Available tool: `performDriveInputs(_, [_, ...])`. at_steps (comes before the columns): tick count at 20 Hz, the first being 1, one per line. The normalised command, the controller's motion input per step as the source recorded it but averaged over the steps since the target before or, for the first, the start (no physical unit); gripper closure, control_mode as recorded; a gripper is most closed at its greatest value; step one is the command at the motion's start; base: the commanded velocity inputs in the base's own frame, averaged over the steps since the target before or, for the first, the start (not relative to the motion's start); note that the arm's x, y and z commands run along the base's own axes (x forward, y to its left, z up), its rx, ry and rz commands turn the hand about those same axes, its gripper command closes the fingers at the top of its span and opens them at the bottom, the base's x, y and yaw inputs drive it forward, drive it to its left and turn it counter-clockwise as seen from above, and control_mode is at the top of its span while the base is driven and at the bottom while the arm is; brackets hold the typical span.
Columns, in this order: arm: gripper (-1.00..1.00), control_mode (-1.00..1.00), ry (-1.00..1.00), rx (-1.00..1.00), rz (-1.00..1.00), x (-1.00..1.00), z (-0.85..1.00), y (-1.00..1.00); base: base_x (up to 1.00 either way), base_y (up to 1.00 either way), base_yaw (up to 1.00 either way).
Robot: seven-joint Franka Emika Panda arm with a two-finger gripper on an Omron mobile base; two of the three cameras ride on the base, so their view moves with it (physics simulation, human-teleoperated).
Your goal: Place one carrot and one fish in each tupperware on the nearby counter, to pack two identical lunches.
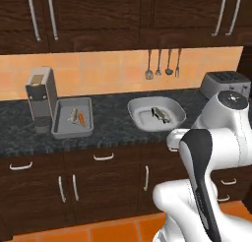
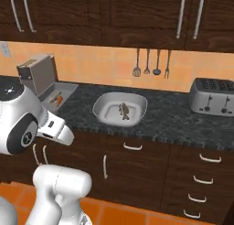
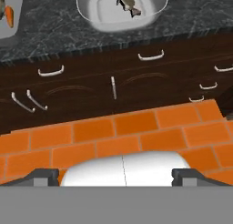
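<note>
The wall (image 1: 108,71) behind is made of soft orange tiles. Four metal cooking tools (image 1: 162,64) hang on it in a row. Above them are dark brown wood cupboards (image 1: 98,15) with long silver handles (image 1: 33,15). Under the dark stone top are more brown doors and drawers (image 2: 201,174), each with a curved silver handle. The floor (image 3: 113,136) is made of bright orange tiles with pale lines between them. A silver toaster (image 2: 214,97) sits at the right end. A tall grey coffee machine (image 1: 42,98) stands at the left end. The light is even and soft.
</note>
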Motion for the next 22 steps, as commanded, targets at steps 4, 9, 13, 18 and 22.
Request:
performDriveInputs(4, [-1.0, 1.0, 0.0, 0.0, 0.0, 0.0, 0.0, 0.0, -0.71, -1.0, -0.02])
performDriveInputs(9, [-1.0, 1.0, 0.0, 0.0, 0.0, 0.0, 0.0, 0.0, -0.49, -1.0, -0.03])
performDriveInputs(13, [-1.0, 1.0, 0.0, 0.0, 0.0, 0.0, 0.0, 0.0, -0.14, -1.0, -0.08])
performDriveInputs(18, [-1.0, 1.0, 0.0, 0.0, 0.0, 0.0, 0.0, 0.0, 0.0, -1.0, -0.1])
performDriveInputs(22, [-1.0, 1.0, 0.0, 0.0, 0.0, 0.0, 0.0, 0.0, 0.0, -1.0, -0.07])
